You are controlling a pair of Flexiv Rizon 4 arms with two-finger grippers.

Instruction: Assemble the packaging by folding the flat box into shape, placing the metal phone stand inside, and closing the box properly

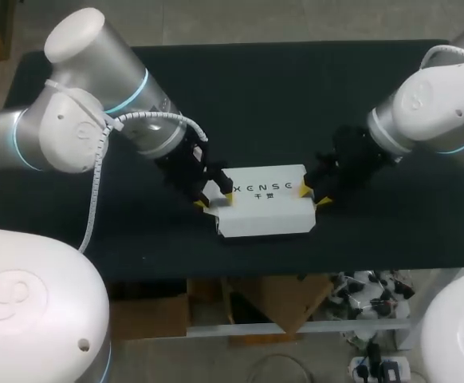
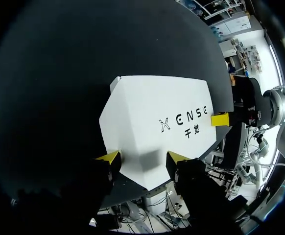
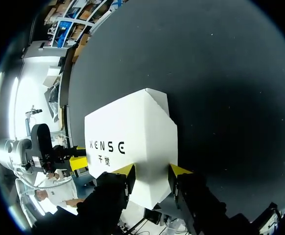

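We judge the step in hand to be closing the ends of the box, and it calls for even pressure from both sides. Our left gripper (image 1: pixel 216 199) stands at the left end of the white box (image 1: pixel 264 203). Its fingers are spread and straddle that end, with the box between the yellow tips, one of them over the printed top. Here we should push straight along the box's length, low enough not to crease the top panel. The box lies flat on the black table (image 1: pixel 296 88), near its front edge, folded into shape with its printed face upward. Our right gripper (image 1: pixel 315 196) meets the right end in the same way, fingers apart, the box between the tips and one of them over the top panel. It should match the left push so that the box neither slides nor skews. As for what the box holds, its walls hide the inside: we see no metal phone stand on the table and cannot tell whether it is in there.
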